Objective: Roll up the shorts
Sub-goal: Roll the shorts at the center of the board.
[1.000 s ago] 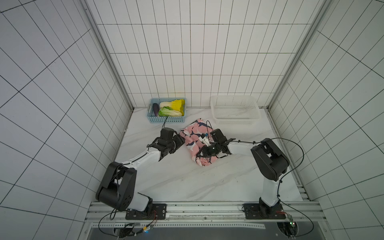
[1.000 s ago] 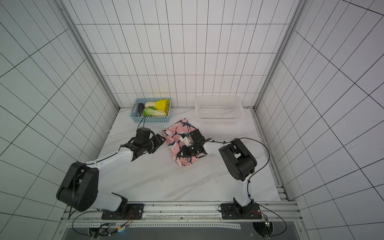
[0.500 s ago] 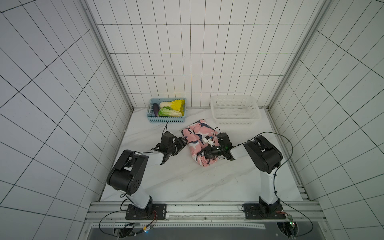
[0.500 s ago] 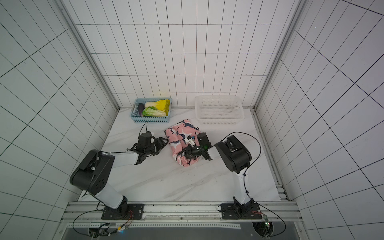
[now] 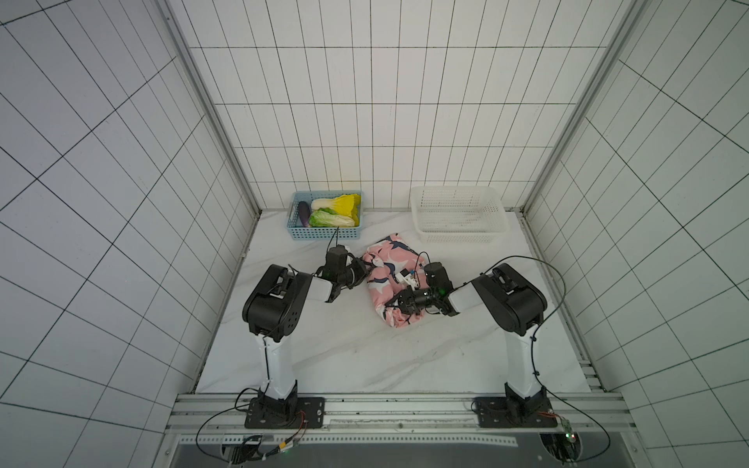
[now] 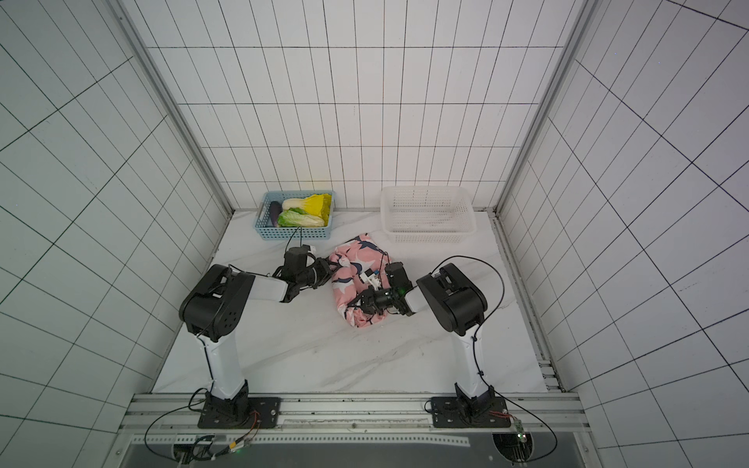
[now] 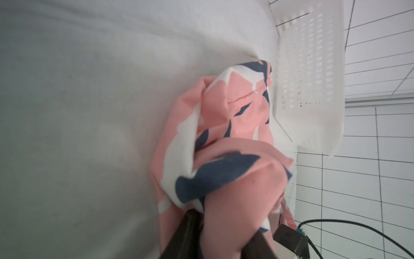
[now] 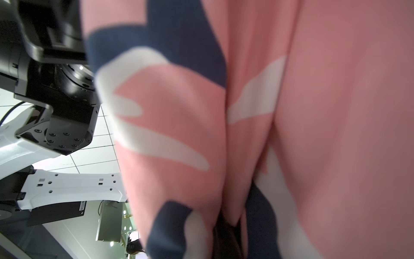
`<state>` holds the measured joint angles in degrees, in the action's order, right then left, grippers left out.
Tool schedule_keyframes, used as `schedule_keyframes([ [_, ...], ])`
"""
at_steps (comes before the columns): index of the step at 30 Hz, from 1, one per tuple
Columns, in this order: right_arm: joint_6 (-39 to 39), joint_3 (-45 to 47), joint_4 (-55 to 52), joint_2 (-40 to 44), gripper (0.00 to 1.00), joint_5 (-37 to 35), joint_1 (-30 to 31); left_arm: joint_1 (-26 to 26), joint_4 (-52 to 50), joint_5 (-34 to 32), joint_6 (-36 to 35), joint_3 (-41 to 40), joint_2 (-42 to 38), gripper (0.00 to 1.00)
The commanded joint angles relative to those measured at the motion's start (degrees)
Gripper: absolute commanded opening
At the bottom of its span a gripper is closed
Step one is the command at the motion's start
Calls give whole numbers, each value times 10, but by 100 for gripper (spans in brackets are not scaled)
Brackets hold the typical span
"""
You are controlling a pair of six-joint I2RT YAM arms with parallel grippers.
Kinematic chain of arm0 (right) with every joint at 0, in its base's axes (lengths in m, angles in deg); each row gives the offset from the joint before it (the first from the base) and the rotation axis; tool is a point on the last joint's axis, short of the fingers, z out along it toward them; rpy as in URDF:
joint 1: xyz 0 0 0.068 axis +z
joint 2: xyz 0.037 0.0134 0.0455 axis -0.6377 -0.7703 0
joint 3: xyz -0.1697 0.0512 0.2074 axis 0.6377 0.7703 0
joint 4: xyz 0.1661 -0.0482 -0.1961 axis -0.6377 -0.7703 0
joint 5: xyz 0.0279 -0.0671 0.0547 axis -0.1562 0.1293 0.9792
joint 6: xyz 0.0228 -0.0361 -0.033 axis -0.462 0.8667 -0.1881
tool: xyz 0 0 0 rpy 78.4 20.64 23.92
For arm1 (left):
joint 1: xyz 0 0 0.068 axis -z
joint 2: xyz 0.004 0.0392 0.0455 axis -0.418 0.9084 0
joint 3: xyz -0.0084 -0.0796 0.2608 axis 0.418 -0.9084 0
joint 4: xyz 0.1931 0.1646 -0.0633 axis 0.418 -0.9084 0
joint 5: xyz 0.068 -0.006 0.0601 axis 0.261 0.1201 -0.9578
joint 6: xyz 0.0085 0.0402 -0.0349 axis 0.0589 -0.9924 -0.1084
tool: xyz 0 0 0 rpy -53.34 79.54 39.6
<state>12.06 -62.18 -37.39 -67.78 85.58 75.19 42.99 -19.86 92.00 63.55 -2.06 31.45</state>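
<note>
Your left gripper pinches a fold of the bunched pink shark-print fabric shorts lying mid-table. The right gripper is buried in their near end, its opening hidden. A white perforated plastic basket stands just behind.

Occluded zones: both gripper tips
The pink shark-print fabric shorts cover the fingertips of the left gripper, and the frame edge cuts its fingers off. Blurred fabric fills the right wrist view and hides most of the right gripper. Neither jaw gap is readable.
</note>
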Motion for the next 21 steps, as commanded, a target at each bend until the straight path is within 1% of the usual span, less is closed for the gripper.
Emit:
schedule_keyframes([
  [1, 62, 16, -109, 17, 33, -15, -10, 0, -39, -8, -5, 17, 0, 7],
  [3, 125, 12, -231, 57, 45, -56, -22, 2, -69, -28, -13, 19, -21, 0],
  [4, 163, 7, -293, 79, 48, -77, -28, 5, -90, -37, -18, 20, -34, 0],
  [5, 207, -3, -377, 109, 52, -117, -32, 9, -120, -55, -29, 23, -49, 0],
  [7, 297, -38, -549, 164, 57, -229, -28, 18, -174, -84, -40, 35, -69, 0],
  [8, 337, -62, -624, 190, 59, -301, -20, 22, -195, -93, -40, 40, -76, 0],
  [9, 361, -79, -685, 215, 62, -373, -12, 26, -208, -98, -39, 43, -83, 0],
  [11, 393, -107, -753, 259, 67, -478, 6, 34, -231, -116, -35, 42, -94, 0],
  [12, 404, -121, -778, 279, 74, -536, 22, 40, -245, -125, -32, 44, -100, 0],
  [14, 428, -150, -804, 304, 80, -615, 64, 46, -264, -136, -21, 45, -105, 0],
  [15, 435, -167, -815, 309, 87, -645, 88, 48, -271, -138, -13, 46, -106, 0],
  [17, 446, -193, -822, 307, 88, -672, 134, 50, -292, -140, 1, 52, -103, 0],
  [19, 452, -210, -806, 293, 88, -707, 185, 52, -313, -147, 10, 61, -103, 0],
  [21, 456, -215, -772, 276, 88, -717, 222, 53, -320, -150, 16, 61, -105, 0],
])
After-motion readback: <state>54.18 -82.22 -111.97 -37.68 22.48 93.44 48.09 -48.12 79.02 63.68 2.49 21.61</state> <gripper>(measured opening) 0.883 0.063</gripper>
